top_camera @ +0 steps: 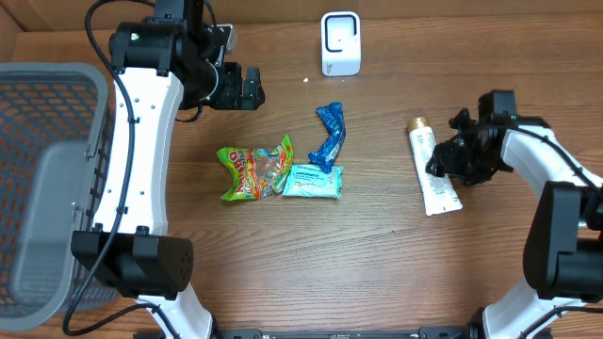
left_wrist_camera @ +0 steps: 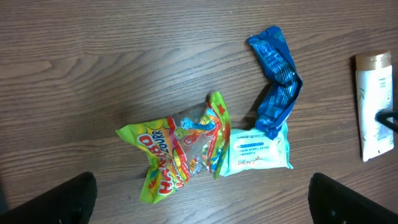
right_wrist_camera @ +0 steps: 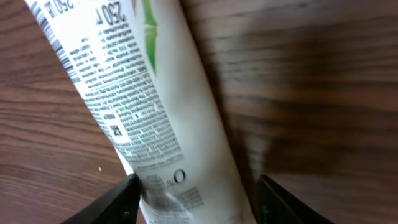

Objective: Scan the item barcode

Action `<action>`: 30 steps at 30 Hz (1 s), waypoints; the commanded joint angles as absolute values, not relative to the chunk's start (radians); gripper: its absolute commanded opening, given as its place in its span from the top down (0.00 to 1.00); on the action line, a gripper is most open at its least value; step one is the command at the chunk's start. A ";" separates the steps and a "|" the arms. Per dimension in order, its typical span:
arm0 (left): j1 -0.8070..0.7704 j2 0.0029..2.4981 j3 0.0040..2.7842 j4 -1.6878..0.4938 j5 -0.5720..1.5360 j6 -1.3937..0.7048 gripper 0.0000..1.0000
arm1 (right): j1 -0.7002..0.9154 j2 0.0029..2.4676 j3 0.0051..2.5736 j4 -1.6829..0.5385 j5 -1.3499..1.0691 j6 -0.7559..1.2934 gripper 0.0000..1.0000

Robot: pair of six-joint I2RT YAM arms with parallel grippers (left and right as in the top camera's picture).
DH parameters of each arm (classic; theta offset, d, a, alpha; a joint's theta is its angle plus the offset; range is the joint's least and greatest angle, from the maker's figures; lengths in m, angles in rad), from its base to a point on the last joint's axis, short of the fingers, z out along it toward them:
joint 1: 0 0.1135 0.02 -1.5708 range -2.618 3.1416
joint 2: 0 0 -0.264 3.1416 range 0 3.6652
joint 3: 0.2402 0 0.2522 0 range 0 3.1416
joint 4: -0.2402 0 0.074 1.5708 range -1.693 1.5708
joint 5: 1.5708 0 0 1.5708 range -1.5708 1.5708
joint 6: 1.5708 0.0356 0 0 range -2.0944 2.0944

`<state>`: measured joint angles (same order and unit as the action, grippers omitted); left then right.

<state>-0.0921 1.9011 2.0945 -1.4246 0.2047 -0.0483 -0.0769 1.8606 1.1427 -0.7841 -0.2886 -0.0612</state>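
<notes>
A grey mesh basket (top_camera: 28, 85) fills the far left of the table (top_camera: 377, 273). Beside it the left gripper (top_camera: 254, 89) hangs above the wood with its 2 fingers spread wide and nothing between them; its camera looks down on the loose items.

In the middle lie 3 packets: a green gummy bag (top_camera: 252, 171), a pale wipes pack (top_camera: 314, 181) touching its right edge, and a crumpled blue wrapper (top_camera: 330, 138) whose lower end rests on the pack. Behind them, at the far edge, stands the white scanner (top_camera: 340, 42), well apart from everything.

At the right lies the tube (top_camera: 438, 193), flat on the table, gold cap toward the far edge. The right gripper (top_camera: 452, 158) is down over its middle. In the wrist view the 2 fingers stand apart, 1 on each side of the tube, and I judge they are not clamped on it.

The task looks barely begun: no item is off the table, none is near the scanner. What is left is closing on the tube, lifting it, carrying it to the scanner and turning the code toward it.

The tube is white with a green leaf mark and dense black print. A barcode (right_wrist_camera: 53, 40) runs along 1 edge, facing up.
</notes>
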 commanded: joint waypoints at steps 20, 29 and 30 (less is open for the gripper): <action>-0.099 1.897 2.111 -1.425 0.202 -0.029 0.00 | -0.080 1.990 1.053 -0.625 -0.493 -0.016 0.67; -0.099 1.897 2.111 -1.425 0.202 -0.029 0.00 | -0.081 1.990 1.106 -0.639 -0.633 0.042 0.96; -0.099 1.897 2.111 -1.425 0.202 -0.029 0.00 | -0.081 1.987 1.121 -0.648 -0.645 0.042 0.96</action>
